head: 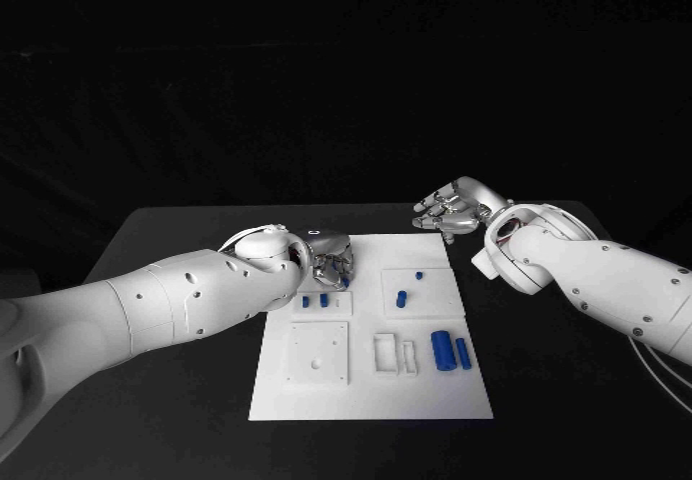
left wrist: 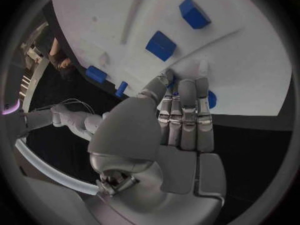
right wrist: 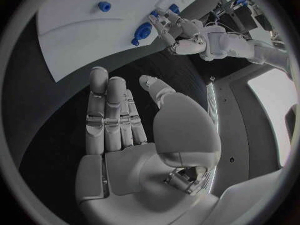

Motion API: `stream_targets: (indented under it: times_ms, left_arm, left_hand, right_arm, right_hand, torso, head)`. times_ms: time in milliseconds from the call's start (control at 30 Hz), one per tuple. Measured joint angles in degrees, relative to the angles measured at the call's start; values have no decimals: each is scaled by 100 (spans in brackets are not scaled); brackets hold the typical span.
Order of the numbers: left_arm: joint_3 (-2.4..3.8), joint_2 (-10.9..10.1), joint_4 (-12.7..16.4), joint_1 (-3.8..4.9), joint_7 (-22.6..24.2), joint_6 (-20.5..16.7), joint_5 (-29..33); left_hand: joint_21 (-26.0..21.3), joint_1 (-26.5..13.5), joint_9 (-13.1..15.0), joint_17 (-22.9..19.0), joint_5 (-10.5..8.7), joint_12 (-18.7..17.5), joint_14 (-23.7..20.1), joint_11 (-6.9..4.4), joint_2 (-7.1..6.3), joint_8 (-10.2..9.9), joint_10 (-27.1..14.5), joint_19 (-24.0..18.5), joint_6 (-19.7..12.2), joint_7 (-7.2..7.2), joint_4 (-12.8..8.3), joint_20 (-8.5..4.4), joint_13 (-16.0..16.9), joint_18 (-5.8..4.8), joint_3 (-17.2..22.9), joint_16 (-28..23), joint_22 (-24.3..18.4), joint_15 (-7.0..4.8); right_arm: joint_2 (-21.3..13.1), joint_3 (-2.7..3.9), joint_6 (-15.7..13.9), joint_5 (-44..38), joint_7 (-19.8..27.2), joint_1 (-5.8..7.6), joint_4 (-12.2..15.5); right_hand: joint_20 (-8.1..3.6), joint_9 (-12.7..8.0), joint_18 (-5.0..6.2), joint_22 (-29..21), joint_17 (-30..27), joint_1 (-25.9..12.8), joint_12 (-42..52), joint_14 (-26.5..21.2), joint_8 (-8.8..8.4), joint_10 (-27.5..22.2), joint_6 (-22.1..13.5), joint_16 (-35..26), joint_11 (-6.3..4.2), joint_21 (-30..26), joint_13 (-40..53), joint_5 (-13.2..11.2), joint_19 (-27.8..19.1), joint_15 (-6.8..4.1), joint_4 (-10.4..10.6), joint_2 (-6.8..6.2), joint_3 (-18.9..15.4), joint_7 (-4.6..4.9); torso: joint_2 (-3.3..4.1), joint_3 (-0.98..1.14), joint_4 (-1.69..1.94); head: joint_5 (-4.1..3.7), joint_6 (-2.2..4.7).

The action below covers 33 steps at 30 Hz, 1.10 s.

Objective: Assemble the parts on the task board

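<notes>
Your left hand [head: 326, 262] is down over the upper left part of the task board [head: 368, 400], fingers pointing onto a round blue part there, right among the small blue parts [head: 325, 299] standing just below it in the frame. From the left wrist view the fingers [left wrist: 187, 120] lie straight and close together, tips touching or nearly touching the white surface, with a round blue piece [left wrist: 211, 99] peeking out beside them; you cannot tell whether anything is pinched underneath, so I won't call it a grip. My read is that you're reaching in flat like this to get at a part that sits low on the board.

Your right hand [head: 459, 208] hangs off the board's upper right corner, above the black bench [head: 173, 240], well apart from the parts. Its fingers are extended with the thumb apart, palm bare, holding nothing, which looks like a parked position that keeps the board clear for the left arm.

Look at the rest: two blue pegs [head: 402, 297] stand in the upper right square, two longer blue cylinders [head: 450, 351] lie side by side at centre right, next to an open white slot [head: 387, 352], and a plain white plate [head: 319, 351] sits lower left. That says the assembly is early on, with most pieces not yet seated
</notes>
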Motion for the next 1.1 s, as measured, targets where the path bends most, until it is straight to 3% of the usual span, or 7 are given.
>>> stream_targets:
  times_ms: [300, 500, 633, 833, 933, 1100]
  left_arm:
    - [8, -24, 2, -12, 23, -42, -9]
    - [10, -206, 143, -44, 58, -180, -1]
    - [99, -327, 256, -57, 74, -257, 19]
    - [313, -613, 525, -36, 86, -314, 224]
    - [369, -806, 682, -13, 76, -290, 398]
    - [406, -1068, 865, 35, 34, -223, 601]
  left_hand:
    - [66, -26, 2, -10, -13, -5, 161, -43, 57, 11, 161, 92, 144, -27, -13, -91, -3, 0, -52, 78, -1, -58]
    - [69, -23, 11, -27, -47, -7, 162, -43, 69, 11, 162, 92, 155, -36, -14, -91, 1, 0, -52, 78, -2, -60]
    - [69, -30, 11, -27, -66, -7, 182, -10, 76, 10, 128, 92, 149, -30, -21, -91, 3, 0, -60, 78, -2, -40]
    - [69, -34, 11, -40, -66, -7, 182, -8, 79, 10, 127, 106, 139, -21, -21, -77, 4, -1, -60, 78, 2, -40]
    - [69, -34, 10, -41, -66, -7, 182, -10, 79, 10, 89, 106, 139, -21, -21, -77, 6, -1, -60, 78, 2, -39]
    - [69, -34, 8, -47, -66, -7, 182, -10, 79, 9, 89, 105, 137, -22, -37, -78, 6, -1, -75, 78, 2, -39]
  right_arm:
    - [0, 0, 1, 3, 5, 0, 2]
    - [-3, 0, 1, 5, 9, 0, -5]
    - [-8, 0, 1, 5, 11, 0, -14]
    - [-23, 0, 2, 7, 13, 0, -27]
    - [-36, 0, 2, 8, 13, -1, -29]
    - [-49, 0, 3, 10, 13, 0, -31]
  right_hand:
    - [0, 0, 2, -7, -15, 0, 0, 0, 0, -1, 1, 0, 0, 0, 0, 0, 0, 0, 17, 0, -17, -1]
    - [0, 0, 3, -7, -15, 0, 0, 0, 0, -1, 1, 0, -1, 0, 1, 0, 0, 0, 17, 0, -17, -2]
    - [9, 0, 11, -7, -15, 0, 0, 0, 0, -1, 3, 0, -1, 0, 1, 0, 9, 0, 17, 0, -17, -3]
    - [9, 0, 18, -7, -30, 0, 0, 0, 0, -1, 10, 0, -1, 0, 1, 0, 9, 0, 17, 0, -17, -10]
    - [9, 0, 18, -7, -30, 0, 0, 0, 0, -1, 10, 0, -1, 0, 1, 0, 9, 0, 17, 0, -17, -10]
    - [9, 0, 19, -16, -44, 0, 0, 0, 0, -1, 10, 28, -1, 0, 1, 0, 9, 0, 17, 0, -17, -11]
  torso:
    - [2, -1, -2]
    - [-7, -5, -2]
    - [-14, -7, 4]
    - [-25, -16, 13]
    - [-39, -24, 24]
    - [-66, -42, 49]
  head:
    - [1, 3]
    - [9, 31]
    - [15, 37]
    - [33, 43]
    - [38, 32]
    - [44, 10]
